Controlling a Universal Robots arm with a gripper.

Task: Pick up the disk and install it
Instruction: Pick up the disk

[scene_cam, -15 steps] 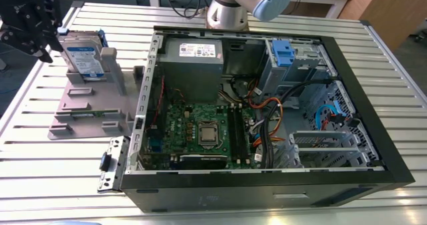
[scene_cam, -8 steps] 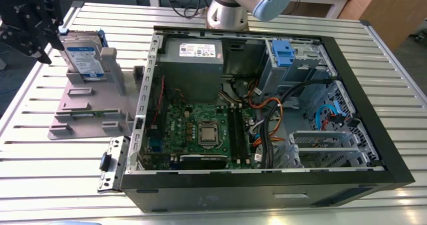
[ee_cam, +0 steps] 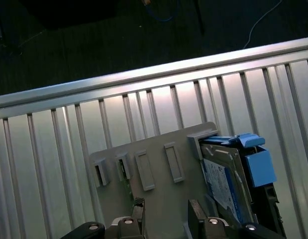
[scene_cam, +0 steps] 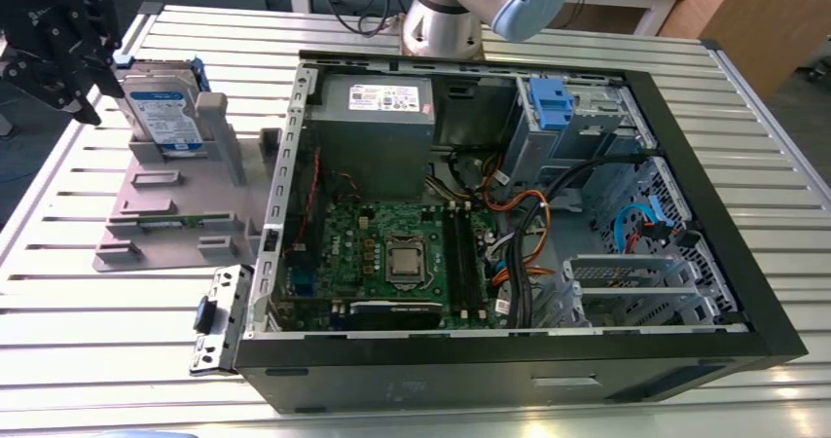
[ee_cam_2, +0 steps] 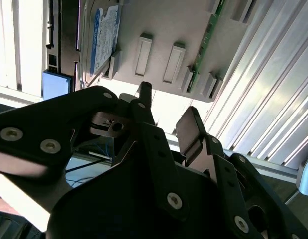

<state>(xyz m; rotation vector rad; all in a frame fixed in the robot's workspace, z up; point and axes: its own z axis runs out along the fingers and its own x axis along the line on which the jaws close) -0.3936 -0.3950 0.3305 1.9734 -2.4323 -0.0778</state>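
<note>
My black gripper [ee_cam_2: 167, 112] is spread open and holds nothing. The disk [scene_cam: 166, 115], with its blue frame, stands on its edge in a grey holder [scene_cam: 169, 214] on the slatted table [scene_cam: 78, 302], close to my gripper. The open computer case [scene_cam: 454, 380] sits to the exterior view's right of the holder.

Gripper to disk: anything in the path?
Nothing visible. The open gripper hangs beside the disk, which stands on edge in the grey fixture, and nothing lies in the gap between them. The fixture's upright post sits on the disk's other side, toward the computer case.
</note>
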